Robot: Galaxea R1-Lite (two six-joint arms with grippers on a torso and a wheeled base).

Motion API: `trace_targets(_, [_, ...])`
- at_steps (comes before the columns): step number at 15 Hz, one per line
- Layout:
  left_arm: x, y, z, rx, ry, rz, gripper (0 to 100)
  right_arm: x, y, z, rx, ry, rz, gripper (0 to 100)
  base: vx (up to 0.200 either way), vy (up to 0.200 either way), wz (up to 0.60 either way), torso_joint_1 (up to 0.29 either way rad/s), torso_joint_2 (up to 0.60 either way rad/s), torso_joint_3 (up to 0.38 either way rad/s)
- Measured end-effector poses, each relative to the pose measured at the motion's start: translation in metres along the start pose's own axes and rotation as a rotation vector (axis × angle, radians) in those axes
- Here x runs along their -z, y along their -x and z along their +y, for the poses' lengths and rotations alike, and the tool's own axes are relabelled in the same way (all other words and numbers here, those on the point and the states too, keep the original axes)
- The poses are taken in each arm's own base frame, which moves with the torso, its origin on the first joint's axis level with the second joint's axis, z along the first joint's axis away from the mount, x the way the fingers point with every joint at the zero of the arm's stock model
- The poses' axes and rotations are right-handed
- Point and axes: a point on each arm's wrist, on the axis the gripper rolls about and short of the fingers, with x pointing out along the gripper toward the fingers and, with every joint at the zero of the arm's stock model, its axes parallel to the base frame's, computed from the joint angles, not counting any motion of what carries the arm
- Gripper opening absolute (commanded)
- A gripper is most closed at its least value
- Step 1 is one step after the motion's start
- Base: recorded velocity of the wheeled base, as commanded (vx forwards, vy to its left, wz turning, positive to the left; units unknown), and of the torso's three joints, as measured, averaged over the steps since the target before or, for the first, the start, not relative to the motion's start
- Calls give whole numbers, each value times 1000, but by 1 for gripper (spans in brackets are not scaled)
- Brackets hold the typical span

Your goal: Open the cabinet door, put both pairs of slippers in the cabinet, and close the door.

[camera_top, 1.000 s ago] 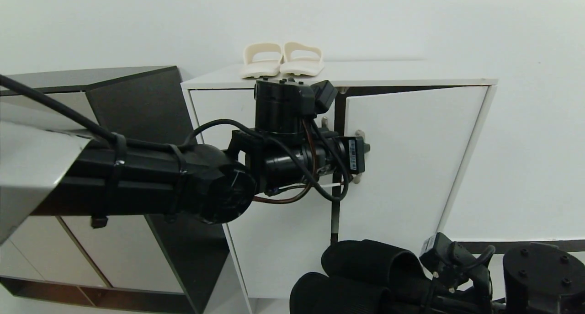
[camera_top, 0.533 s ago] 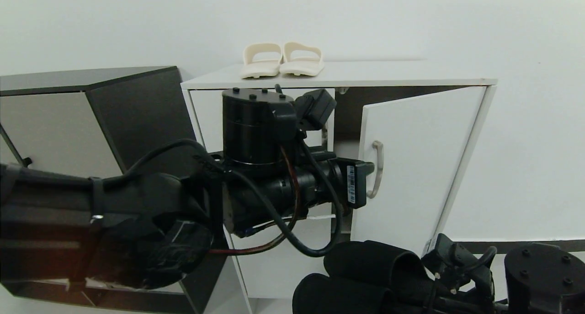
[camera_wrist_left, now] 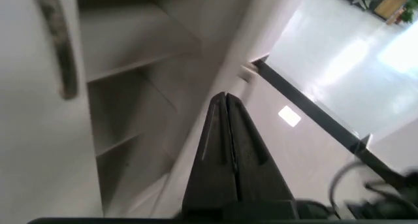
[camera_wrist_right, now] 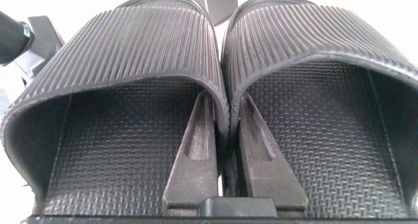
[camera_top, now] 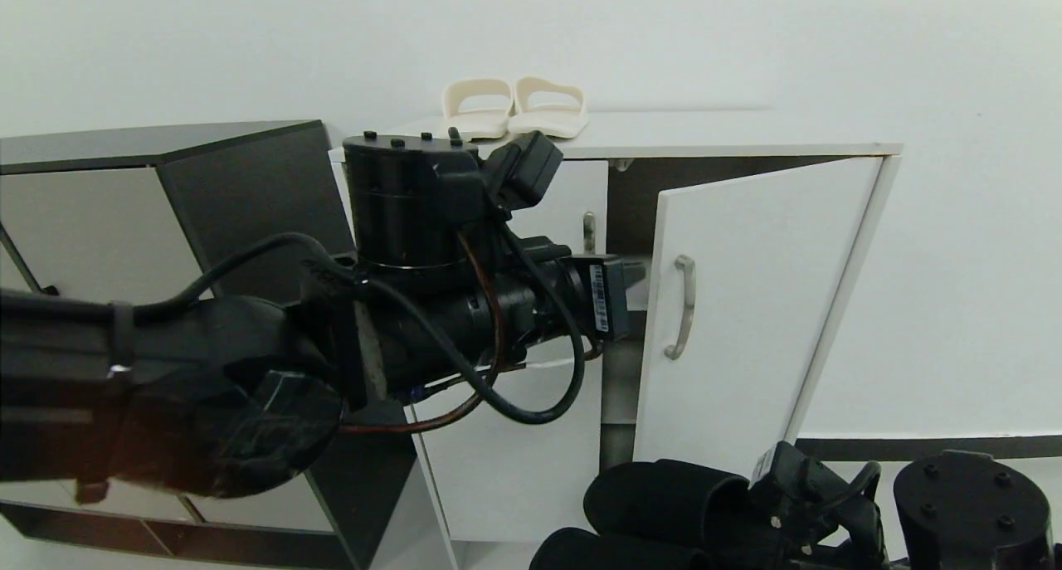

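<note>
Right jaws are clamped on the touching inner walls of the black slippers, so the right gripper holds this pair low before the cabinet. On the left gripper the jaws are pressed together on nothing. One second ago the door was almost shut, with the left gripper at the handle; now the door stands partly open and that gripper has drawn back, leaving the handle free. I judge the opening step nearly done, perhaps needing more width. Cream slippers wait on the cabinet's top, with a dark cabinet beside and a plain wall behind.
</note>
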Motion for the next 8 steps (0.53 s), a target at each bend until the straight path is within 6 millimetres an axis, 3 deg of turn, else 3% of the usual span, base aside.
trace_targets(5, [-3,-38,34,-54,1,-59,0,2,0,0,13,1,7,0,0,0,0,0,0,0])
trace_targets(8, [-1,-56,42,-59,0,-72,0,4,-3,-1,14,18,20,0,0,0,0,0,0,0])
